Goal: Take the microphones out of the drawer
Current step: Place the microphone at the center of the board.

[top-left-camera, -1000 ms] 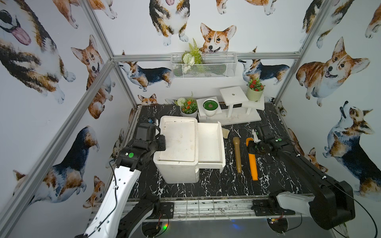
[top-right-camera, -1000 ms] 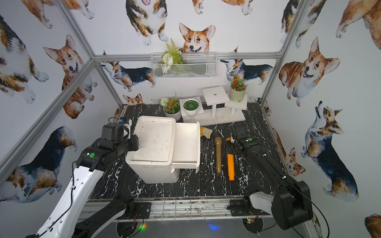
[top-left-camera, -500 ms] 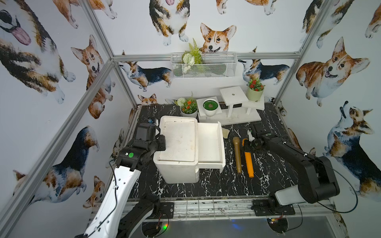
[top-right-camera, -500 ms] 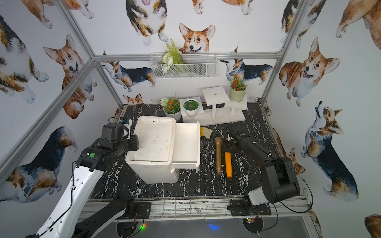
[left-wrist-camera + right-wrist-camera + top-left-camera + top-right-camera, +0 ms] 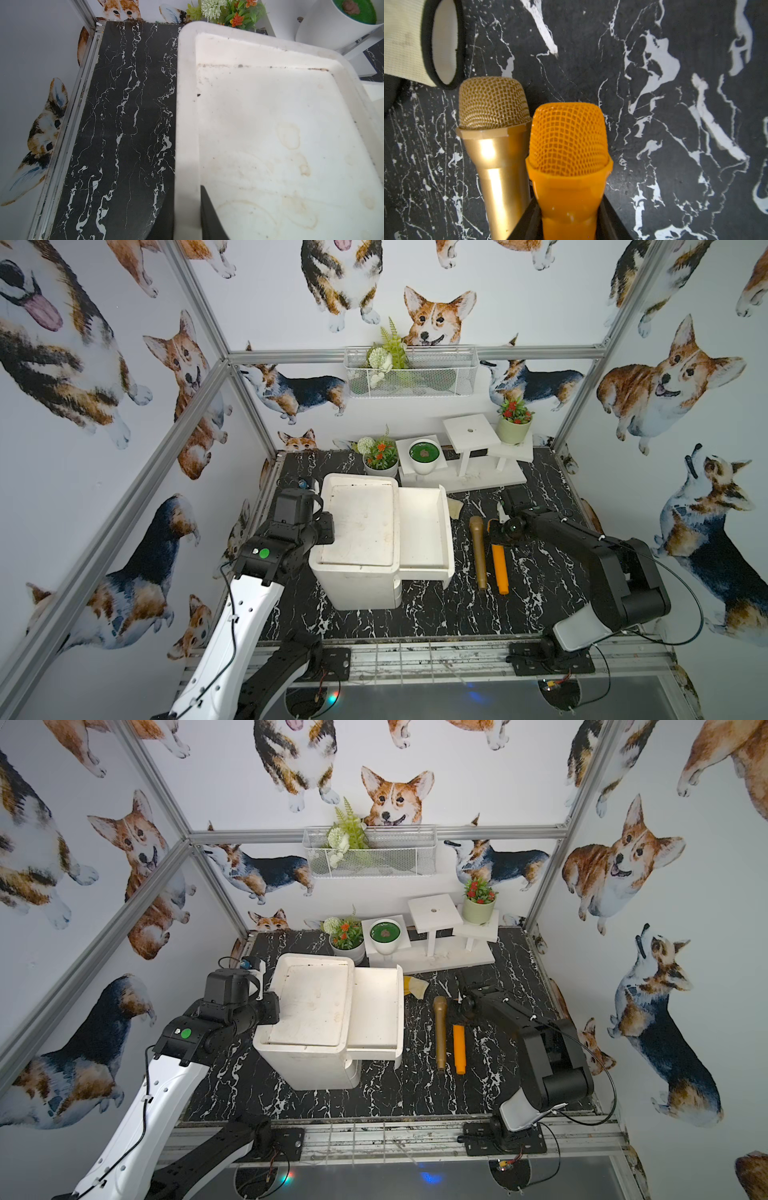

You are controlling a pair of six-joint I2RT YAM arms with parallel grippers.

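Bare tabletop [image 5: 540,597] right of the orange microphone [image 5: 500,568]; gold microphone [image 5: 478,547] just beside on the left (open drawer [image 5: 446,531] beyond)

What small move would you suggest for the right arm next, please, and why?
Probably open the right gripper and let go. Its fingers clasp the orange microphone just below the head, and it appears to lie on the table beside the gold microphone, outside the open drawer, which looks empty. The left gripper pinches the cabinet by its rim.
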